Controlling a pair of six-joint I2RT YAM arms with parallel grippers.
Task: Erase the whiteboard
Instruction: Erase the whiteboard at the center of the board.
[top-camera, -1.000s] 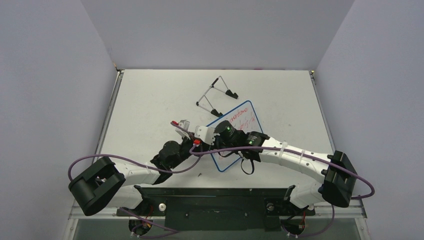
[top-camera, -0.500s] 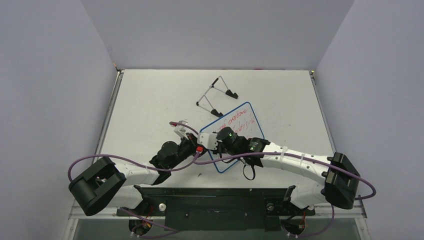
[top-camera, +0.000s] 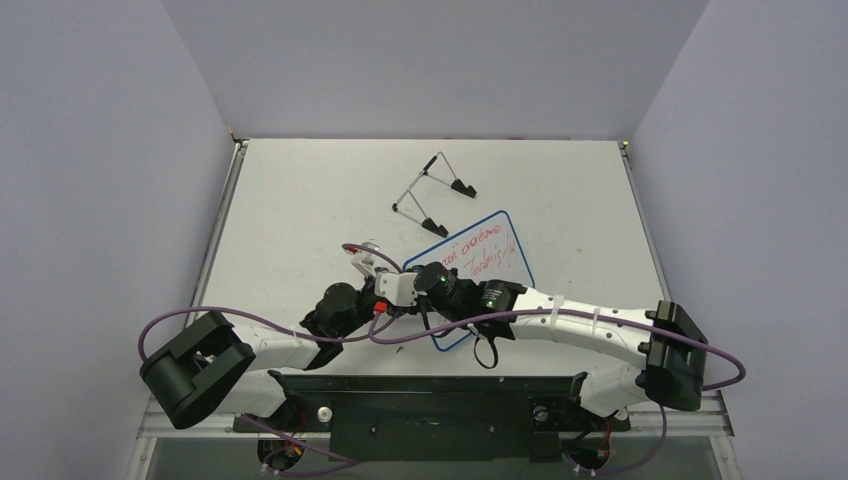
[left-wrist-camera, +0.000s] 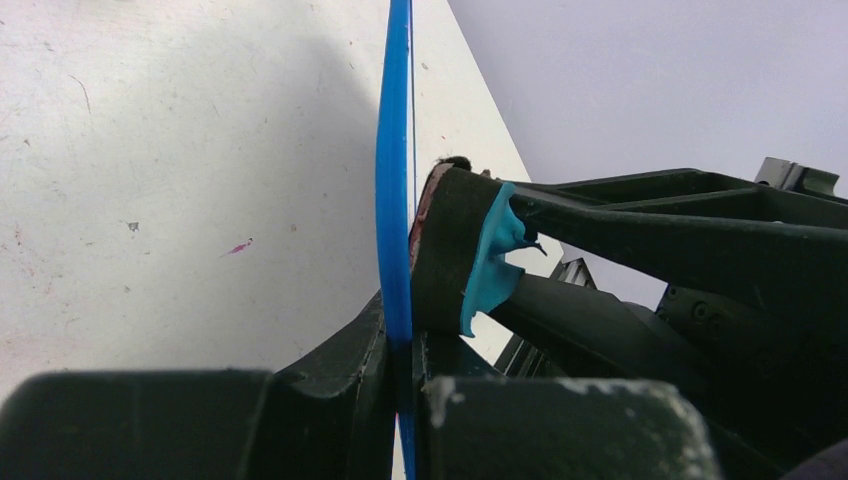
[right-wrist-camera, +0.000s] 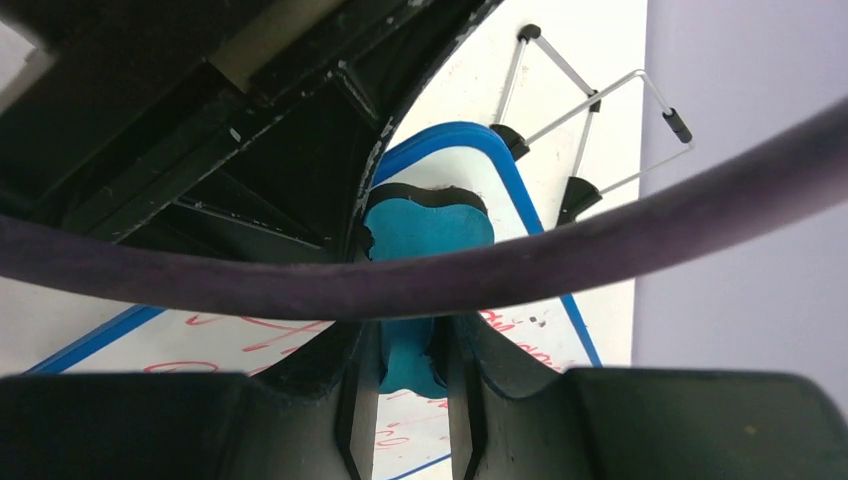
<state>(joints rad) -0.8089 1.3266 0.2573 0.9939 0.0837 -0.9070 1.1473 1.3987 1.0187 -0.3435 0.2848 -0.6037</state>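
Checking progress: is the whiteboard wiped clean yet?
No, red writing shows across the whiteboard in the top view.

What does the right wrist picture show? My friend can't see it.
The right end effector holds a blue eraser against a whiteboard with red writing. A purple cable crosses the view, and a wire stand lies beyond.

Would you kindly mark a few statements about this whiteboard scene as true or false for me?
1. The blue-framed whiteboard bears red writing. True.
2. The right gripper is shut on a teal eraser with black felt. True.
3. The left gripper hangs open, clear of the board. False: it is shut on the board's blue edge.
4. The metal wire stand props the whiteboard up. False: it lies apart on the white table, beyond the board.
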